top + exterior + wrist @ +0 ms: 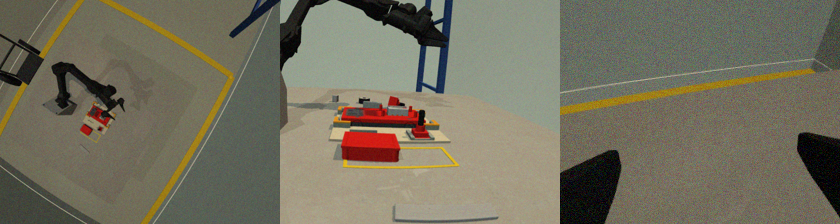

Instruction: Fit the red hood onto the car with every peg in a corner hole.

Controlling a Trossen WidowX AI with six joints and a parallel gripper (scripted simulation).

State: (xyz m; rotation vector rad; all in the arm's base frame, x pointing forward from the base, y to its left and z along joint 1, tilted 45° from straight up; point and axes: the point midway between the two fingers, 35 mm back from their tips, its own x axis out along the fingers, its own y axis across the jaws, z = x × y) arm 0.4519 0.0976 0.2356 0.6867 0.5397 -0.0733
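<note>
The red hood (86,130) (369,140) lies roof up on the table, in front of the jig (342,124) in the exterior view and over the left part of a yellow outline (450,156). The red chassis (107,122) (367,119) sits in the jig. Its grey engine block (398,111) is in place, with a red peg (380,107) and another peg (410,109) visible beside it; the other pegs cannot be made out. My gripper (119,115) (446,43) (710,151) is open and empty, high above the table. The hood's corner holes are hidden.
A red post with a black stick (100,128) (421,118) stands on the jig's board. A long grey strip (444,211) lies nearest the exterior camera. Behind the jig are a grey cube (335,98), a black wheel-like part (364,100) and a red piece (393,101).
</note>
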